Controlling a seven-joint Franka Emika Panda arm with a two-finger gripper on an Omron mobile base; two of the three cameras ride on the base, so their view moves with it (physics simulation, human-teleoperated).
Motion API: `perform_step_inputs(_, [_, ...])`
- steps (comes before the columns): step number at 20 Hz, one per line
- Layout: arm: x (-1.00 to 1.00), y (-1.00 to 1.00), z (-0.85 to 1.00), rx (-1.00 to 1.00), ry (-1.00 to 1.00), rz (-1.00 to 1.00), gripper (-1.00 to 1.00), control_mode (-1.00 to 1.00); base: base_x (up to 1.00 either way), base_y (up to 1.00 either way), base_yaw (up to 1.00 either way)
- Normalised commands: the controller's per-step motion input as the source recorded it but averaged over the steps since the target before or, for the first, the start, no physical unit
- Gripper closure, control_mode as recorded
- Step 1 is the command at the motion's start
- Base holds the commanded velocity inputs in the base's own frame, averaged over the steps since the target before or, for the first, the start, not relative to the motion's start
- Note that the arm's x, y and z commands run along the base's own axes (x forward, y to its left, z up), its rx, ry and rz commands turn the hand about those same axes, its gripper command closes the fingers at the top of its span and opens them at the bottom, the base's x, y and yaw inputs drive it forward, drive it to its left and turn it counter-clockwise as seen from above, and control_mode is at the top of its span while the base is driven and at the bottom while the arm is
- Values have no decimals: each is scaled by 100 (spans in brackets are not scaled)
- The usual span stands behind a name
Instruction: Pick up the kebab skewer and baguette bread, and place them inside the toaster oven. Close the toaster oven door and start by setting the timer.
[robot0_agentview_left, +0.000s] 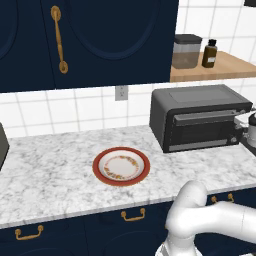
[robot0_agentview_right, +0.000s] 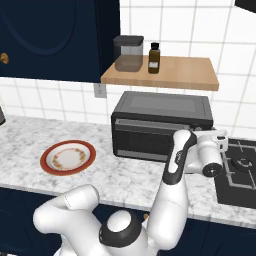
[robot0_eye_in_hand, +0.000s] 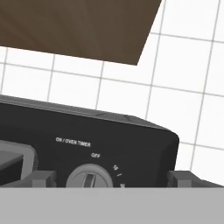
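The toaster oven (robot0_agentview_left: 200, 117) (robot0_agentview_right: 160, 122) stands on the marble counter, at the back right. Its door (robot0_agentview_left: 205, 131) (robot0_agentview_right: 142, 140) is up and closed. My gripper (robot0_agentview_left: 250, 127) (robot0_agentview_right: 216, 136) hovers at the oven's right end, in front of the knob column. In the hand view the timer knob (robot0_eye_in_hand: 89, 178), labelled ON / OVEN TIMER, points near OFF. My gripper (robot0_eye_in_hand: 113, 179) is open, with one fingertip (robot0_eye_in_hand: 43, 178) left of the knob and the other far to its right. The kebab skewer and baguette bread are hidden. The red-rimmed plate (robot0_agentview_left: 96, 167) (robot0_agentview_right: 45, 159) holds nothing.
A wooden shelf (robot0_agentview_left: 230, 65) (robot0_agentview_right: 185, 72) above the oven carries a jar (robot0_agentview_right: 128, 52) and a brown bottle (robot0_agentview_right: 154, 58). A black stove top (robot0_agentview_right: 240, 165) adjoins the oven on the right. A dark appliance (robot0_agentview_left: 2, 145) sits at the counter's left edge.
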Motion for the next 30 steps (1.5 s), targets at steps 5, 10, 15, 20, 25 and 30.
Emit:
perform_step_inputs(5, [0,-1,0,0,0,-4,-100,-100,0,0,0])
perform_step_inputs(10, [0,-16,0,0,0,-8,-100,-100,0,0,0])
perform_step_inputs(15, [0,-7,-1,0,0,-6,-100,-100,0,0,0])
perform_step_inputs(20, [-22,-14,0,0,0,-2,-100,-100,0,0,0])
perform_step_inputs(25, [-34,-11,0,0,0,0,-100,-100,0,0,0])
perform_step_inputs(30, [1,-12,0,0,0,0,-100,-100,0,0,0])
